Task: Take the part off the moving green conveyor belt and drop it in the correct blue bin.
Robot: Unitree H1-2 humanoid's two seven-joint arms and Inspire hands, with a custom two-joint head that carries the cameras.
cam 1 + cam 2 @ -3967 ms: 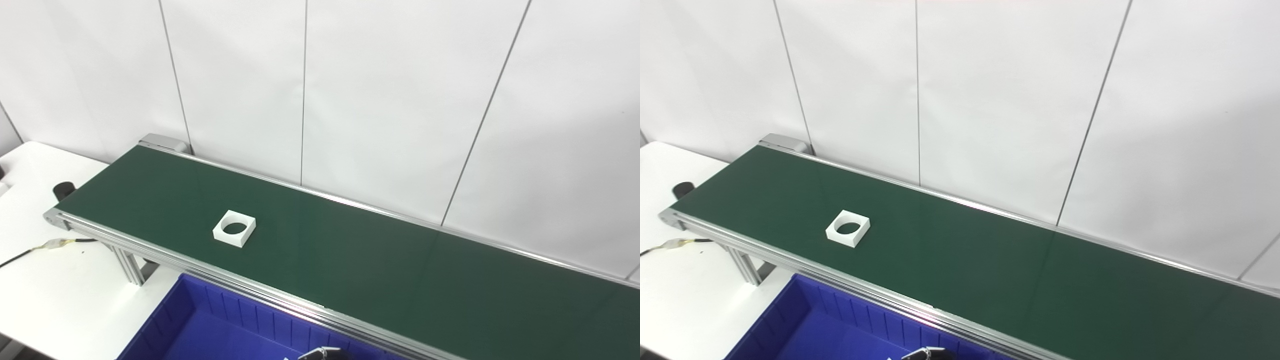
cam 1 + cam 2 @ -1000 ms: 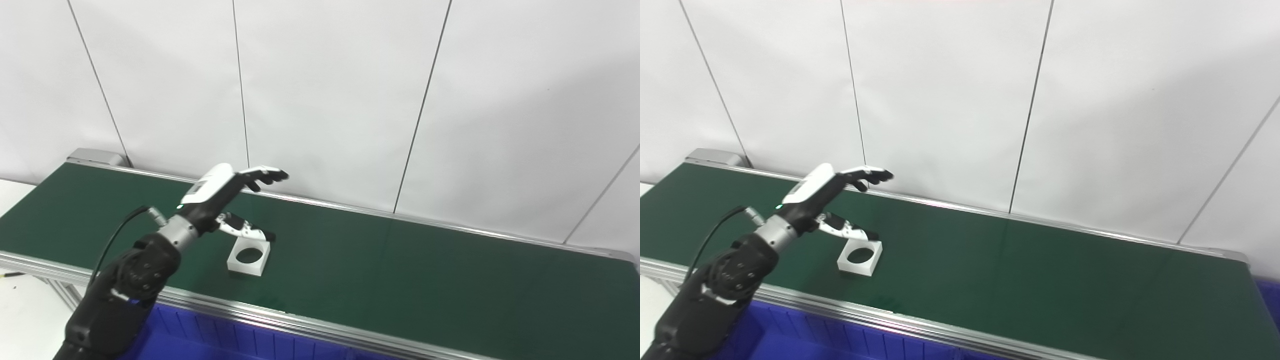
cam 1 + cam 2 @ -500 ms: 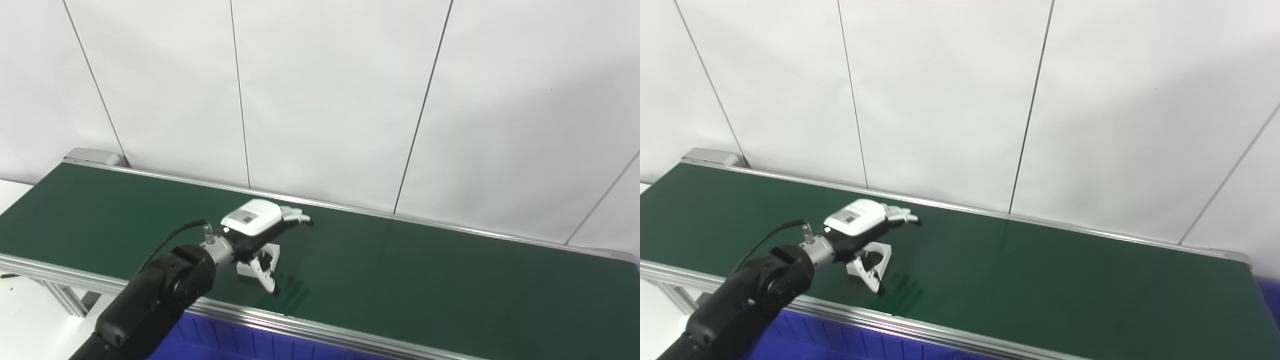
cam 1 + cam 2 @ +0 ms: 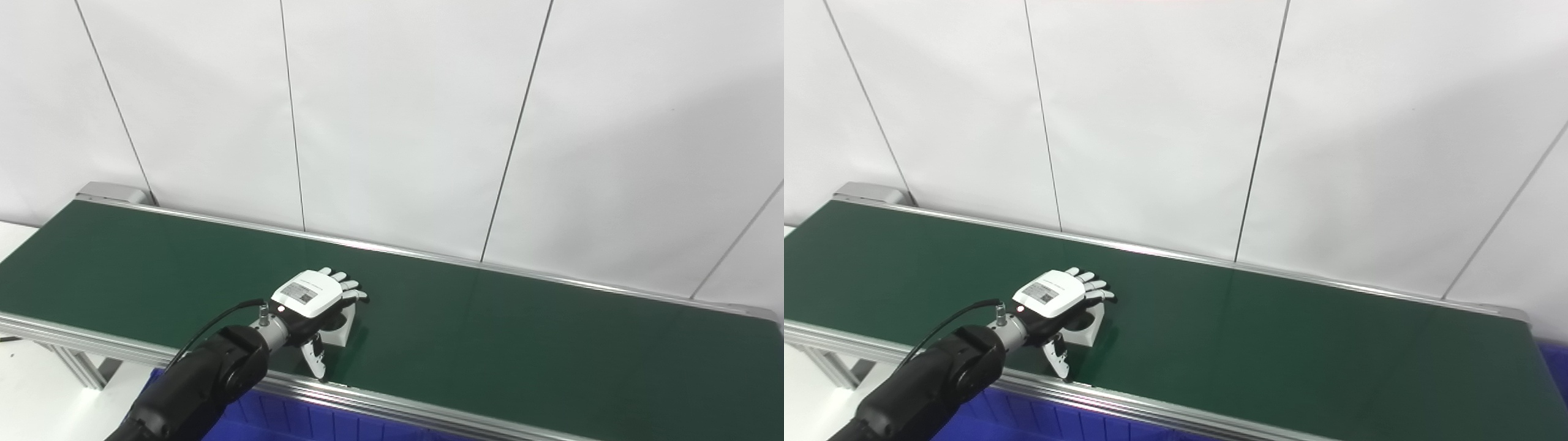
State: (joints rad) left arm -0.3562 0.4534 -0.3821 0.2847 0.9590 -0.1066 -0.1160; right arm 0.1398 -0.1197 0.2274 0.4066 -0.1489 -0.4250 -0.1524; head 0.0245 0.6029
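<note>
Lowered left hand (image 4: 312,298) flat over white square part (image 4: 342,326), fingers spread, grasping nothing, green belt (image 4: 490,331).

Setting: robotics test cell or light-industrial lab. Evidence: long green conveyor belt (image 4: 490,331) in an aluminium extrusion frame (image 4: 392,401), running left to right; blue plastic bin (image 4: 318,425) below its near edge; plain white wall panels (image 4: 404,122) with dark vertical seams on the far side; white worktop (image 4: 37,398) at near left.
</note>
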